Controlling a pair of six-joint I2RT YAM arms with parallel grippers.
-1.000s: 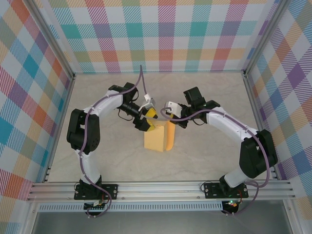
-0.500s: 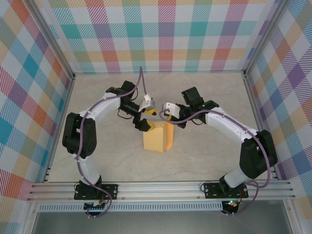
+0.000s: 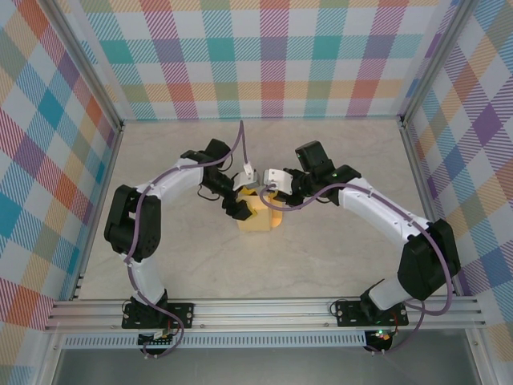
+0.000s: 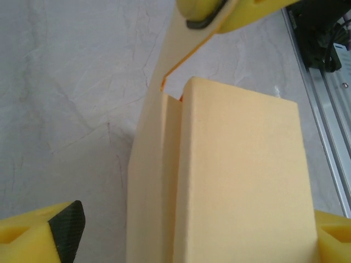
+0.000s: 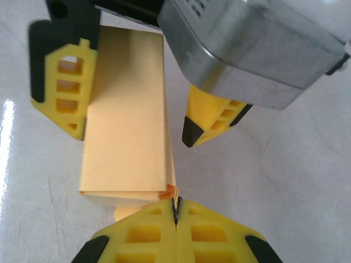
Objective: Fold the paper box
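Anchoring paper box (image 5: 126,164) by flap in closed right gripper (image 5: 175,212); straddling body with open, empty left gripper (image 5: 131,133) for creasing

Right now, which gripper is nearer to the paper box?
Right. The right gripper is shut on a flap of the paper box; the left gripper stands open, straddling it.

We can read no text, label, brand, number or sign on anything here. The paper box (image 4: 236,181) shows us plain yellow-orange card, with no print that we can make out on the faces turned toward us.
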